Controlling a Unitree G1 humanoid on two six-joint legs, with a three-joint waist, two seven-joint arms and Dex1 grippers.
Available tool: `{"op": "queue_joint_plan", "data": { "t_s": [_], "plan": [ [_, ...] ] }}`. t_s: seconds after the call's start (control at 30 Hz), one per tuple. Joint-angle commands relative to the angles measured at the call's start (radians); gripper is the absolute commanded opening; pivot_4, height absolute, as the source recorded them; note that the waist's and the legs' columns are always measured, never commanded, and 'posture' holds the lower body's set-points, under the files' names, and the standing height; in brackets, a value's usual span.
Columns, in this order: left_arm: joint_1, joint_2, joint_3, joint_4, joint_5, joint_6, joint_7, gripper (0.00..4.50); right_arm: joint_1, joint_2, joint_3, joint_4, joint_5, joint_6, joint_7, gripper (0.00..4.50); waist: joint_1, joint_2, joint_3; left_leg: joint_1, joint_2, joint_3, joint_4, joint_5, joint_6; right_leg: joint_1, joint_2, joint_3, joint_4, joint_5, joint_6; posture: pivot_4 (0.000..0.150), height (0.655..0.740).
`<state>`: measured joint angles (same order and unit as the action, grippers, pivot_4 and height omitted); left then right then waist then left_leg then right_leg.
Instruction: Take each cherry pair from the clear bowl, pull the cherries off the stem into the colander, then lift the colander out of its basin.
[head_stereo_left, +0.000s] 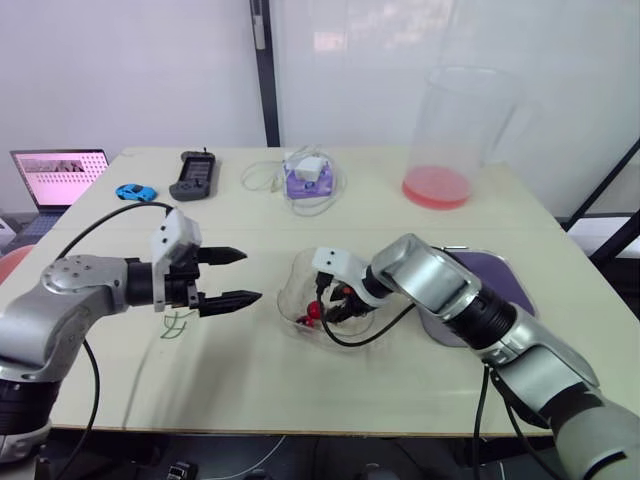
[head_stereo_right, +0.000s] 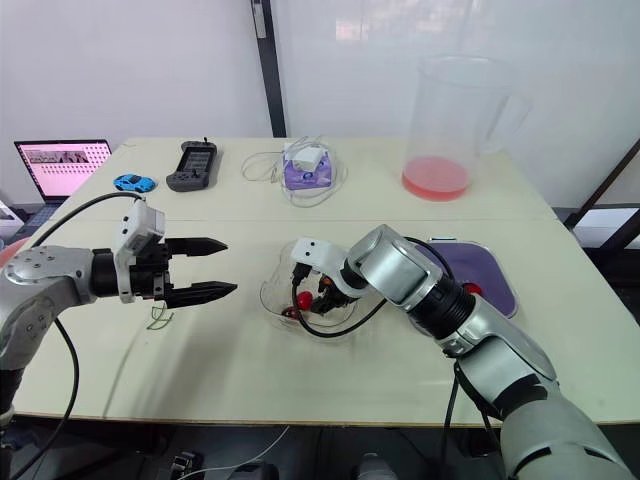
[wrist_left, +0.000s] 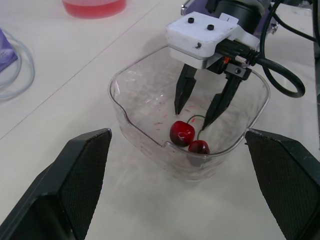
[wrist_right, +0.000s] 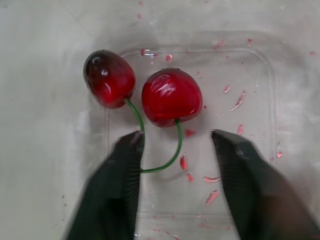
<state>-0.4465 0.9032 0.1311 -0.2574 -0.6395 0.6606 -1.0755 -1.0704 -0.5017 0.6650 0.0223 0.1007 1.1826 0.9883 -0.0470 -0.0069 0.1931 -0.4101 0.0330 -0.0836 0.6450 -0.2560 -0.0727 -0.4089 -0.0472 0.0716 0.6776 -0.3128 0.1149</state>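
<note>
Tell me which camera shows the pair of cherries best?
The right wrist view: the cherry pair and its green stem lie close up at the fingertips of the open right pincer. The left wrist view shows them smaller in the clear bowl; the head views catch a red glimpse.

The left gripper (wrist_left: 177, 135) holds its two black fingers (wrist_left: 75, 185) spread wide, a clear bowl (wrist_left: 120, 102) straight ahead in the gap between them. Inside, a cherry pair (wrist_left: 182, 133) lies against the bowl's near wall, the two red fruits touching. The right gripper (wrist_left: 191, 118) reaches down into the bowl from the far side, its fingertips parted on either side of the green stem (wrist_left: 196, 118). Beyond, on the pale table (wrist_left: 65, 115), stands a container of red liquid (wrist_left: 93, 6).
</note>
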Motion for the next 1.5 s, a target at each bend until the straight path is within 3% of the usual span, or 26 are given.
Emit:
{"op": "queue_joint_plan", "data": {
  "t_s": [0.03, 0.27, 0.47, 0.73, 0.8, 0.9, 1.07, 1.2, 1.5],
  "plan": [
    [-0.026, 0.003, 0.004, -0.012, 0.006, -0.021, -0.005, 4.5, -0.013, 0.004, -0.005, -0.006, 0.0, -0.004, -0.008, 0.22, 0.0, 0.0, 0.0, 0.0, 0.0, 0.0, 0.0, 0.0, 0.0, 0.0, 0.0, 0.0, 0.0, 0.0, 0.0, 0.15, 0.7332],
    [-0.028, -0.002, 0.006, -0.011, 0.012, -0.021, -0.006, 4.5, -0.035, -0.009, -0.004, -0.015, -0.007, -0.072, 0.012, 0.1, 0.0, 0.0, 0.0, 0.0, 0.0, 0.0, 0.0, 0.0, 0.0, 0.0, 0.0, 0.0, 0.0, 0.0, 0.0, 0.15, 0.7332],
    [-0.03, -0.015, 0.005, -0.013, 0.008, -0.013, -0.008, 4.5, -0.117, -0.051, 0.093, 0.044, -0.104, -0.348, 0.132, 0.1, -0.001, 0.0, 0.0, 0.0, 0.0, 0.0, 0.0, 0.0, 0.0, 0.0, 0.0, 0.0, 0.0, 0.0, 0.0, 0.15, 0.7332],
    [-0.013, -0.019, 0.026, -0.037, -0.02, 0.009, -0.004, 4.5, -0.194, -0.004, 0.124, 0.247, -0.252, -0.69, 0.196, 0.1, -0.001, 0.0, 0.0, 0.0, 0.0, 0.0, 0.0, 0.0, 0.0, 0.0, 0.0, 0.0, 0.0, 0.0, 0.0, 0.15, 0.7332],
    [-0.007, -0.017, 0.029, -0.041, -0.023, 0.011, 0.0, 4.5, -0.197, 0.005, 0.114, 0.279, -0.287, -0.746, 0.186, 0.68, -0.002, 0.0, 0.0, 0.0, 0.0, 0.0, 0.0, 0.0, 0.0, 0.0, 0.0, 0.0, 0.0, 0.0, 0.0, 0.15, 0.7332],
    [-0.004, -0.017, 0.03, -0.045, -0.025, 0.014, 0.007, 4.5, -0.191, 0.005, 0.084, 0.282, -0.305, -0.769, 0.21, 1.91, -0.001, 0.0, 0.0, 0.0, 0.0, 0.0, 0.0, 0.0, 0.0, 0.0, 0.0, 0.0, 0.0, 0.0, 0.0, 0.15, 0.7332],
    [-0.004, -0.018, 0.025, -0.047, -0.025, 0.013, 0.011, 4.5, -0.17, -0.049, -0.052, 0.112, -0.235, -0.597, 0.276, 4.34, 0.003, 0.0, 0.0, 0.0, 0.0, 0.0, 0.0, 0.0, -0.001, 0.0, 0.0, 0.0, 0.001, 0.0, 0.0, 0.15, 0.7332],
    [-0.012, -0.021, 0.022, -0.04, -0.027, 0.008, 0.006, 4.5, -0.108, -0.072, -0.141, -0.076, -0.166, -0.365, 0.284, 4.34, 0.003, 0.0, 0.0, 0.0, 0.0, 0.0, 0.0, 0.0, -0.001, 0.0, 0.0, 0.0, 0.001, 0.0, 0.0, 0.15, 0.7332],
    [-0.025, -0.018, 0.019, 0.002, -0.022, -0.022, -0.028, 4.5, 0.052, 0.12, -0.256, -0.25, -0.095, 0.269, -0.018, 4.34, 0.0, 0.0, 0.0, 0.0, 0.0, -0.001, 0.0, 0.0, -0.001, -0.001, 0.0, 0.0, 0.003, -0.001, -0.001, 0.15, 0.7332]
  ]
}}
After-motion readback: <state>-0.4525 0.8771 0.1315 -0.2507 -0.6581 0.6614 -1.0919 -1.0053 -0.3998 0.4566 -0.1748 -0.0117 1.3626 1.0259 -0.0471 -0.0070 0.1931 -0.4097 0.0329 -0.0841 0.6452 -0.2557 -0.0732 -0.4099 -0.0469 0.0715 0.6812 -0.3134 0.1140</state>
